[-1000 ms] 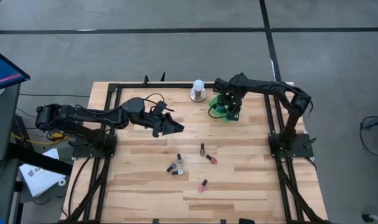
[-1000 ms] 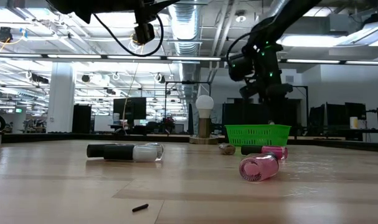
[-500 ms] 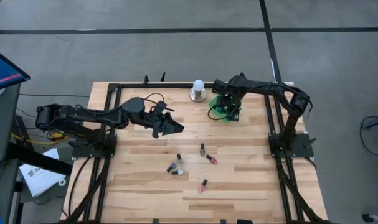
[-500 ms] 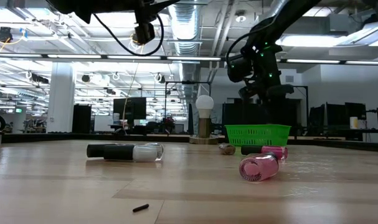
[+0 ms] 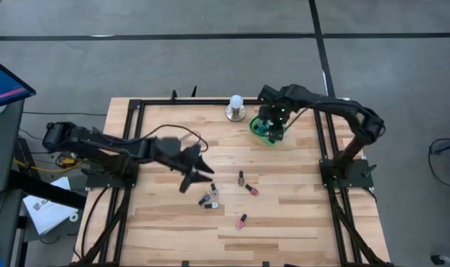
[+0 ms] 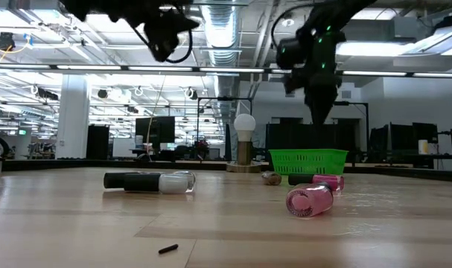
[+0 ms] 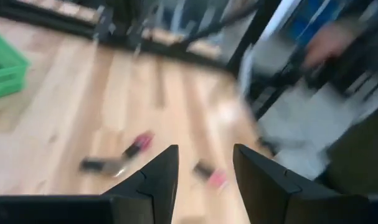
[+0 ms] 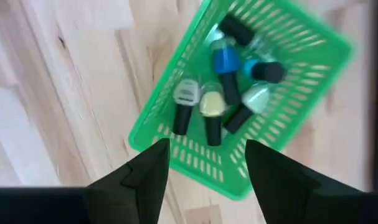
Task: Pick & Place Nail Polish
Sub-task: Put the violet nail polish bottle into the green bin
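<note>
— how many nail polish bottles are loose on the table (image 5: 284, 222)?

— six from above. nearest, a pink one (image 5: 242, 221) alone. then a pair lying touching, the pale bottle (image 5: 213, 205) and the dark one (image 5: 204, 199). past those, another pink one (image 5: 250, 190) and two dark-capped ones (image 5: 240, 178).

— and the arms?

— two. the left gripper (image 5: 207, 170) hangs high above the table, fingers (image 7: 160, 177) apart, nothing between them. the right gripper (image 5: 273, 127) is at the far side over the green basket (image 5: 259, 130), fingers (image 8: 152, 171) spread and empty too.

— what's in the basket?

— about seven bottles (image 8: 226, 59) lying heaped, blue, pale and dark-capped. one white-domed object (image 5: 236, 107) stands beside it.
</note>
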{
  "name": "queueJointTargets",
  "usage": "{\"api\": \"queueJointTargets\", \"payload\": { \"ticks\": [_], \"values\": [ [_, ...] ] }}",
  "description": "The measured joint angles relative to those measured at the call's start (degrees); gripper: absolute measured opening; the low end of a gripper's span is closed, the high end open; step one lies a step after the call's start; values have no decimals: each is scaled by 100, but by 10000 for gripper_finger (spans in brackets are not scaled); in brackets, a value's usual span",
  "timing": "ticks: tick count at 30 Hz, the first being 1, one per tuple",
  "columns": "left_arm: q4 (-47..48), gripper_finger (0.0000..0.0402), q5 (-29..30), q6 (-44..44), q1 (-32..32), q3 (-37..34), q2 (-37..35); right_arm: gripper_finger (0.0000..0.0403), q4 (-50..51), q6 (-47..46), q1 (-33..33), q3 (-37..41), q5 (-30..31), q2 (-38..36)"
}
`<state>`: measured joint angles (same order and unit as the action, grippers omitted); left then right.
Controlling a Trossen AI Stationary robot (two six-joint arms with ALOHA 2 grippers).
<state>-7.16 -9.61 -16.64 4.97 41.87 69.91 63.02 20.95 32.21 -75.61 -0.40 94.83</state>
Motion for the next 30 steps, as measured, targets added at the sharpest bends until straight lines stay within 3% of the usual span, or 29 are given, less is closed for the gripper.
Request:
{"api": "queueJointTargets", "payload": {
  "ticks": [2,5,14,23,30],
  "values": [
    [138,150,695,212,318,-108,0,195,-73,-31,2,0,0,-267],
    [162,150,1671,-193,804,-373,0,187,-184,-170,9,0,0,-612],
    [129,150,3522,-1714,2314,-845,479,169,-457,-258,98,-2,2,-1213],
    [113,150,3945,-2759,2566,-684,1998,178,-678,-297,94,0,0,-1196],
    [-35,150,4170,-3439,2567,-675,2559,184,-677,-295,83,0,-3,-1202]
  ]
}}
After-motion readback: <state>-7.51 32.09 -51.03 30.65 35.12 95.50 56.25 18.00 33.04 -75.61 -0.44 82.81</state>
